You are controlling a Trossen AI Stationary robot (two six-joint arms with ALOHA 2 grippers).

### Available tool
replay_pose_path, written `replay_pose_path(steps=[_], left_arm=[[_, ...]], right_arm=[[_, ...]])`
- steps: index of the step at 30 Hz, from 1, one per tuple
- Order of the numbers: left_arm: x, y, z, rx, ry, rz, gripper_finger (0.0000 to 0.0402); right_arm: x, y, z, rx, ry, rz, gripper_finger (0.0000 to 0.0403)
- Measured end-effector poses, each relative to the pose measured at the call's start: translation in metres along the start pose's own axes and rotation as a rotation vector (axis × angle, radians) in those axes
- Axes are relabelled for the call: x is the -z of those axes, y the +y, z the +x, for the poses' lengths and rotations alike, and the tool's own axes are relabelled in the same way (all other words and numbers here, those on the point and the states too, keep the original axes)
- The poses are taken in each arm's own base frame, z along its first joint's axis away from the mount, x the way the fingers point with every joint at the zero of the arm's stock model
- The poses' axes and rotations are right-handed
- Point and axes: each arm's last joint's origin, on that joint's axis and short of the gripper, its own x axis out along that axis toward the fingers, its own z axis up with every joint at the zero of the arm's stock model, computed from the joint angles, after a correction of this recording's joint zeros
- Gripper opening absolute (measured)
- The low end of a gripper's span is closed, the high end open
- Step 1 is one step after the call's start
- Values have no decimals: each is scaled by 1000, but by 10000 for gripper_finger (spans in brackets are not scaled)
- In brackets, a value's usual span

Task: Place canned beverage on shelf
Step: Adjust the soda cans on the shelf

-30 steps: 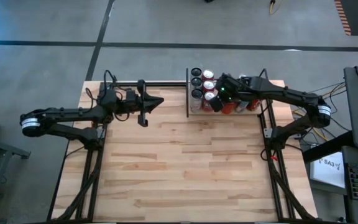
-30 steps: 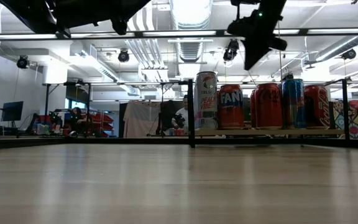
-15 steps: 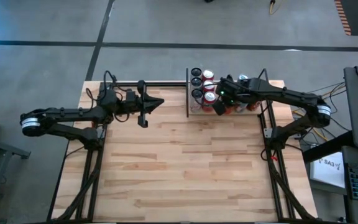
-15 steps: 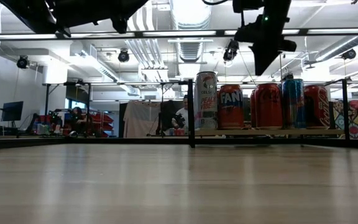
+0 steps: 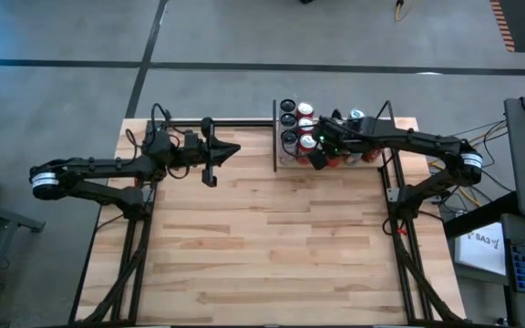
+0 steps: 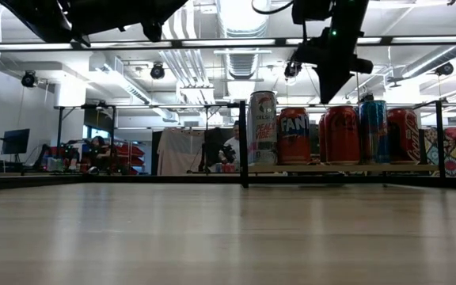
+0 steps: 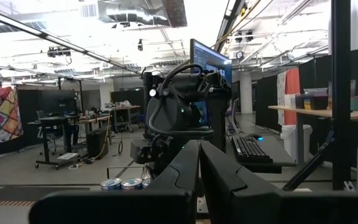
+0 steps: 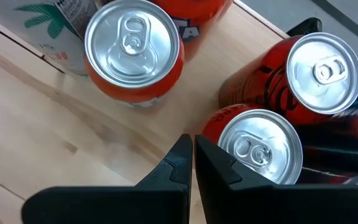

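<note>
**A:** Several cans already stand on the shelf [image 5: 335,160] at the far right of the tabletop [image 5: 262,246]. From the low view you can read a tall white can [image 6: 262,127] at the shelf's left end, then an orange Fanta can [image 6: 294,135], a red can [image 6: 341,134], a blue one [image 6: 373,131] and another red one [image 6: 402,134]. All are upright on the board, none on the bare tabletop.

**B:** And your right end effector [image 5: 318,157]?

**A:** It hangs just above the front of that cluster, fingers clenched together with nothing between them. The right wrist view looks straight down on the orange can [image 8: 133,51] and two red cans [image 8: 261,146], with the closed fingertips [image 8: 191,155] over the wood between them.

**B:** So which step are you in?

**A:** I'd judge the placing is done for whichever can went in last, and your right end effector is still coming down toward the cans. No can waits anywhere else that I can see, so the task looks close to finished.

**B:** What does the next move ask of you?

**A:** Take care as you come down; the cans stand tight together and a sideways brush could tip one. Mind the black corner post [image 6: 243,142] too.

**B:** The left end effector [image 5: 211,173]?

**A:** Idle over the far left of the tabletop, also clenched and empty.
</note>
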Motion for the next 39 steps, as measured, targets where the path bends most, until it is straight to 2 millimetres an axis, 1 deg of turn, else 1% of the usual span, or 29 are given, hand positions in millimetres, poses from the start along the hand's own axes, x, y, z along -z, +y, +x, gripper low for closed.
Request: replay_pose_path(steps=[17,39], left_arm=[[0,0,0,0,1,0,0],[1,0,0,1,5,-2,0]], right_arm=[[10,-1,12,34,38,10,9],[11,-3,12,62,47,12,9]])
